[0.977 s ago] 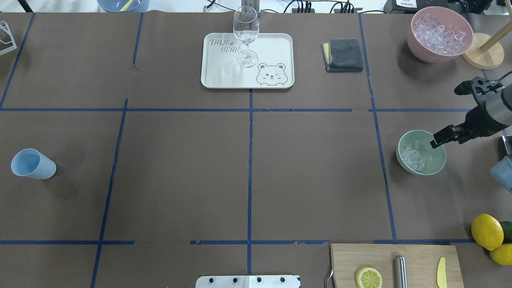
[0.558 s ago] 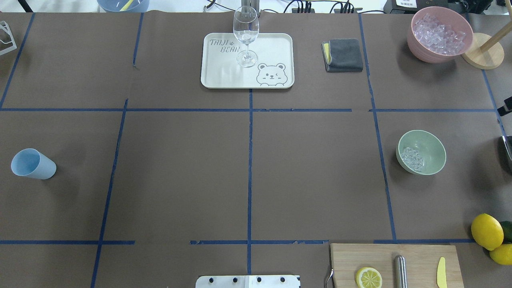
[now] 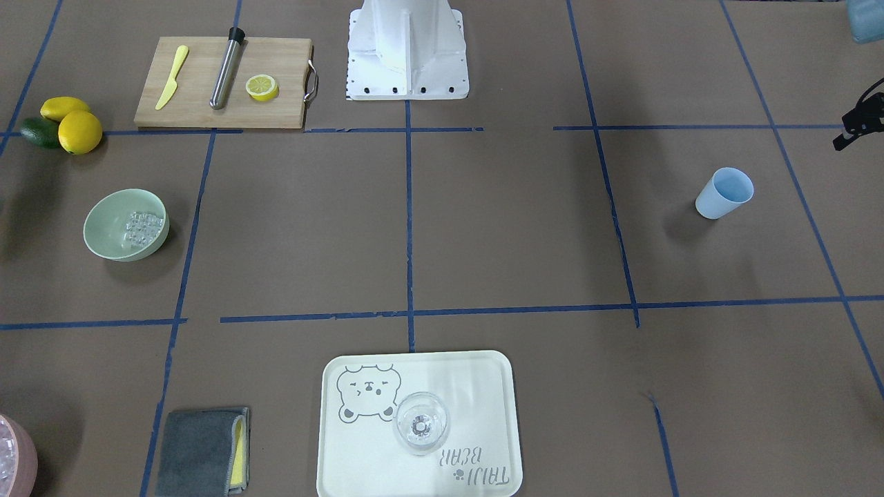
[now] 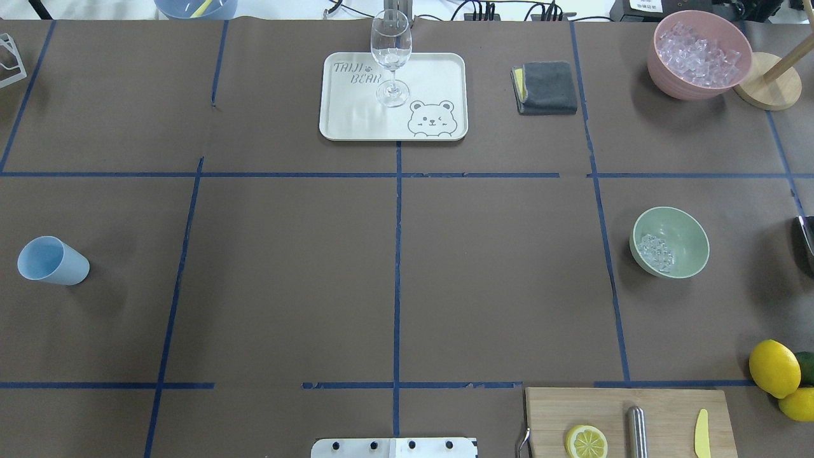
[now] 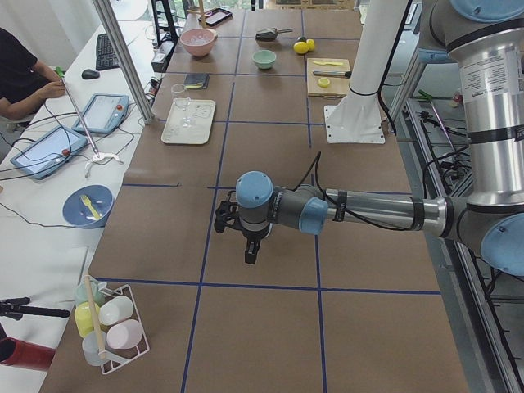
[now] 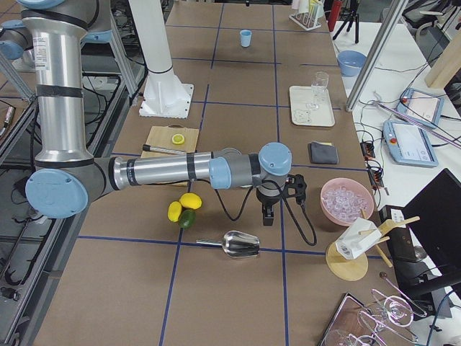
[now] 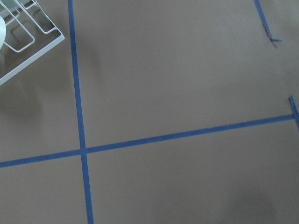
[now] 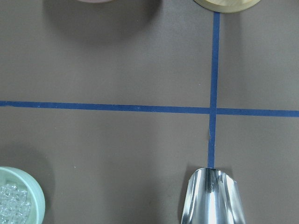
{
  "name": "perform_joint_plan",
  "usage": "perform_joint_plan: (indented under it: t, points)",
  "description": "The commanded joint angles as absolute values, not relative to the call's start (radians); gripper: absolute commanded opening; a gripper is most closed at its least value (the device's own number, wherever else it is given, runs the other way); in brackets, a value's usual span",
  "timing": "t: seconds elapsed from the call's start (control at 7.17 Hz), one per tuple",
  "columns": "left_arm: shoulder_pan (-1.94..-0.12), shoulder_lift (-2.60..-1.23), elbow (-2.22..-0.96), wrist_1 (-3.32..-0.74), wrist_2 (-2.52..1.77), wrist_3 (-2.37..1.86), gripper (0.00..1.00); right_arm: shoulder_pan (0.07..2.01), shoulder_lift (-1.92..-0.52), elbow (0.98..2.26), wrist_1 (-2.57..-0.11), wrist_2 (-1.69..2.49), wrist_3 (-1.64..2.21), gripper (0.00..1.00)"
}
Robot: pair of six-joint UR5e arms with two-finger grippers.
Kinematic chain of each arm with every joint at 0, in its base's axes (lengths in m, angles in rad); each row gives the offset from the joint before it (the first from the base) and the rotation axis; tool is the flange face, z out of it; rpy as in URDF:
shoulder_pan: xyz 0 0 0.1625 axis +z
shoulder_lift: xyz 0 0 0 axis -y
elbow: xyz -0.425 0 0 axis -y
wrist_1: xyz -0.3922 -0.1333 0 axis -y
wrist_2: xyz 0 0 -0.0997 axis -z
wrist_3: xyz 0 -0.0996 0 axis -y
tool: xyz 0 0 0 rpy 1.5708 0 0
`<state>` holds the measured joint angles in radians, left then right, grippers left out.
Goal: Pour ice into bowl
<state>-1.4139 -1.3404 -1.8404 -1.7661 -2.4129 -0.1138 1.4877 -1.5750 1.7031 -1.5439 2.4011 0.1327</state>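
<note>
The mint-green bowl stands on the table's right side with a small heap of clear ice in its bottom. It also shows in the front view and at the lower left of the right wrist view. My right gripper hangs over the table beyond the bowl's right, open. My left gripper hovers over bare table far to the left; it is open.
A metal scoop lies empty on the table right of the bowl. A pink bowl full of ice stands at the back right, beside a wooden stand. A blue cup, tray with glass, cloth, cutting board and lemons surround.
My right arm was over the bowl's right rim one second ago and has drawn away to the right, out of the overhead view. The bowl and its ice have not moved.
</note>
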Motion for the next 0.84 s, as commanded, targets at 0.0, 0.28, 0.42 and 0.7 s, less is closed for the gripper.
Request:
perform_joint_plan:
  t: [0.0,0.28,0.42,0.7]
  points:
    - [-1.420,-1.342,-1.803,-1.819,-2.415,-0.112,1.00,1.488,-1.575,1.700,-1.545,2.399,0.086,1.00]
    - [-1.428,-1.394,-1.758,-1.816,-2.407,-0.103,1.00,1.488,-1.577,1.698,-1.545,2.396,0.084,1.00]
    - [-1.427,-1.432,-1.717,-1.809,-2.405,-0.103,1.00,1.488,-1.589,1.694,-1.546,2.398,0.084,1.00]
    - [-1.428,-1.436,-1.683,-1.807,-2.407,-0.103,1.00,1.488,-1.594,1.694,-1.548,2.396,0.080,1.00]
